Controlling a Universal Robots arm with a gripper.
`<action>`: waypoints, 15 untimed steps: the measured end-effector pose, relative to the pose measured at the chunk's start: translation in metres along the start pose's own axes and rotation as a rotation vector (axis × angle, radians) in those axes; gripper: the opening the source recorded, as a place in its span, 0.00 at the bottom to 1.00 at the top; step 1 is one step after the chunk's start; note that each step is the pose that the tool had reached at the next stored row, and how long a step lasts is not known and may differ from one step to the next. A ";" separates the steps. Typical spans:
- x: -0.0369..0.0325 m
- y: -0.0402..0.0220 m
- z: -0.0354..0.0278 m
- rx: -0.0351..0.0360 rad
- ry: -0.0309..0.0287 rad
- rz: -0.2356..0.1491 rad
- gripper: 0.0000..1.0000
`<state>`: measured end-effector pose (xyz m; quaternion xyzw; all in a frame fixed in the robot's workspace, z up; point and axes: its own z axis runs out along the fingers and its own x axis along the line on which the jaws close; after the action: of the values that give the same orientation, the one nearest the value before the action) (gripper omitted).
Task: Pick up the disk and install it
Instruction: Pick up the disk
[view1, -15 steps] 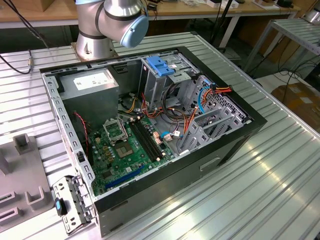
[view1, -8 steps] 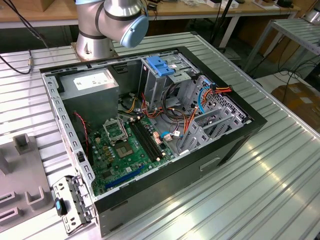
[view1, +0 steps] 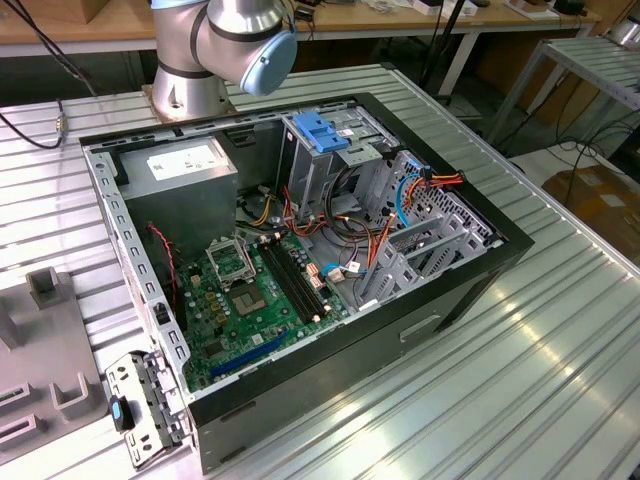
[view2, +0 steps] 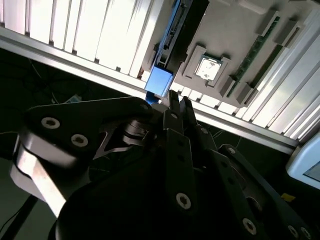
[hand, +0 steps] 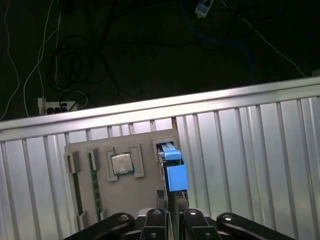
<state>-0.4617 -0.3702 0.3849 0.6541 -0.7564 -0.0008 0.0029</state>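
Disk (hand: 176, 177): on edge in tray (hand: 130, 195) slot, on surface (hand: 240, 165) | end effector (hand: 172, 201): narrow, empty, above disk | risk: if grip is shallow, disk may tilt, snag slot, slip.

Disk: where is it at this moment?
In both wrist views the disk stands on edge in a slot of the grey holder tray, beside the processor chip, just ahead of the gripper.
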 end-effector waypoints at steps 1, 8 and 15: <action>0.0000 0.0000 0.0008 0.0012 -0.0002 -0.004 0.24; 0.0003 0.0023 0.0098 0.0038 -0.0023 -0.040 0.31; -0.0008 0.0032 0.0235 0.0037 -0.0023 -0.048 0.45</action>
<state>-0.4648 -0.3689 0.3614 0.6721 -0.7404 -0.0003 0.0008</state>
